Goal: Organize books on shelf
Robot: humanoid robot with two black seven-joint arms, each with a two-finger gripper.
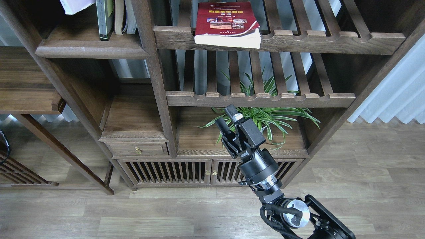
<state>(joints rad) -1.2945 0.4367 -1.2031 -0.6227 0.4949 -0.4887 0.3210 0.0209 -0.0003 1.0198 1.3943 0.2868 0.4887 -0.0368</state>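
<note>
Soft, even daylight comes through the pale curtains [395, 96] behind the open racks, leaving the floor [365, 186] bright and the recesses of the dark cabinet [139, 116] dim. Focus is sharp throughout. Straight posts bow outward toward the edges.

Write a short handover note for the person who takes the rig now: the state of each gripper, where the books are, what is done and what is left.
Right gripper: open, holding nothing, raised in front of the potted plant, below the lower slatted rack.
Left gripper: not in view.
Red book: lies flat on the upper slatted rack, its front edge hanging over the rail.
Solid shelf, upper left: a dark book and others stand upright; a pale book shows at the frame's top edge, mostly cut off.
Done: the upright books appear placed.
Left: probably move the red book from the rack to the solid shelf.
</note>
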